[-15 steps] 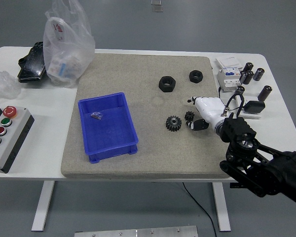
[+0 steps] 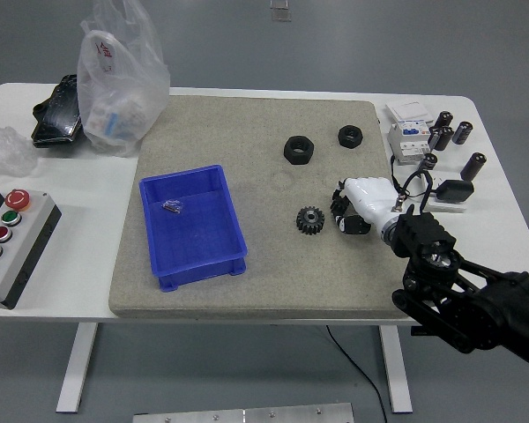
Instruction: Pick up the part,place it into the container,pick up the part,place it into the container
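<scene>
1. We saw a white table (image 2: 247, 310) topped by a grey mat (image 2: 256, 264).
2. Our right hand (image 2: 363, 204), white on a black arm (image 2: 463, 295), reached in from the lower right and sat low over the mat's right side.
3. Its fingers (image 2: 346, 211) curled down around a small dark gear (image 2: 339, 210); we could not tell whether they truly gripped it.
4. A larger gear (image 2: 311, 219) lay just left of the hand, apart from it.
5. Two black nuts sat farther back on the mat: a big nut (image 2: 299, 149) and a smaller nut (image 2: 350, 135) to its right.
6. A blue bin (image 2: 192, 226) stood on the mat's left side, well apart from the hand, with one small shiny part (image 2: 172, 207) inside near its back left corner.
7. Off the mat, a button box (image 2: 11, 240) sat at the left edge, a plastic bag (image 2: 122, 84) at the back left, and a breaker (image 2: 409, 132) with black cylinders (image 2: 450, 132) at the back right.
</scene>
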`<state>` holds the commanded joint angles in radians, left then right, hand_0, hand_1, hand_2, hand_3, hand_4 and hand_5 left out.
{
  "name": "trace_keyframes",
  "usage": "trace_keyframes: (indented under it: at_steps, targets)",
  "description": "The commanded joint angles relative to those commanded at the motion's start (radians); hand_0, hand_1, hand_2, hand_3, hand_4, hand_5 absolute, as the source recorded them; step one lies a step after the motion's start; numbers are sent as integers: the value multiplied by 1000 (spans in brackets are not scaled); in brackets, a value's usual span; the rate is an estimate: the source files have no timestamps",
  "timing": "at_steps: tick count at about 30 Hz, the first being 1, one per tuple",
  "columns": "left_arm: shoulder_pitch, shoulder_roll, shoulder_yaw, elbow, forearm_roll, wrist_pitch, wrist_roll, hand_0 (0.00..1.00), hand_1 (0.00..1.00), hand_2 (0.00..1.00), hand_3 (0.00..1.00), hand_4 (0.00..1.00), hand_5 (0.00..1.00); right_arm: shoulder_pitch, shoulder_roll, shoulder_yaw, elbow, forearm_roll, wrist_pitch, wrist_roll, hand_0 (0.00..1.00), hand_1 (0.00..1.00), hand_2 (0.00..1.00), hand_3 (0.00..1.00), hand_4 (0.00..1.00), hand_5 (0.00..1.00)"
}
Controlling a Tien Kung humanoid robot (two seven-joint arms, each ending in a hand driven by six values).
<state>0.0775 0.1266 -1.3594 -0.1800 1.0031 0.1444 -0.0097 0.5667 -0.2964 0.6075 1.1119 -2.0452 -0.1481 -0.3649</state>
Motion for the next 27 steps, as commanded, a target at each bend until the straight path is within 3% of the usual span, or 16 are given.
trace_keyframes:
  at_steps: [1, 7, 13, 17, 21, 27]
  targets:
    - [0, 0, 0, 0, 0, 0, 0, 682, 650, 629, 662, 695, 237, 0, -1, 0, 0, 1, -1, 1, 356, 471, 365, 469, 411, 81]
    - [0, -1, -2, 0, 0, 0, 0, 682, 650, 629, 664, 696, 238, 6, -13, 7, 31, 0, -15, 5, 361, 477, 360, 468, 396, 56]
    - [0, -1, -4, 0, 2, 0, 1, 682, 649, 629, 662, 696, 238, 56, -19, 2, 136, 8, -20, 6, 358, 477, 361, 467, 390, 54]
    - [0, -1, -4, 0, 3, 0, 2, 682, 649, 629, 662, 696, 238, 109, 4, -40, 212, 4, -3, 9, 358, 477, 361, 467, 390, 54]
    - [-1, -2, -3, 0, 5, 1, 4, 682, 649, 629, 661, 696, 238, 159, 52, -97, 264, 17, 49, 59, 370, 491, 377, 479, 407, 34]
    - [-2, -2, 1, 0, 5, 1, 6, 682, 649, 629, 660, 695, 237, 201, 95, -172, 286, -37, 132, 110, 400, 519, 403, 501, 445, 7]
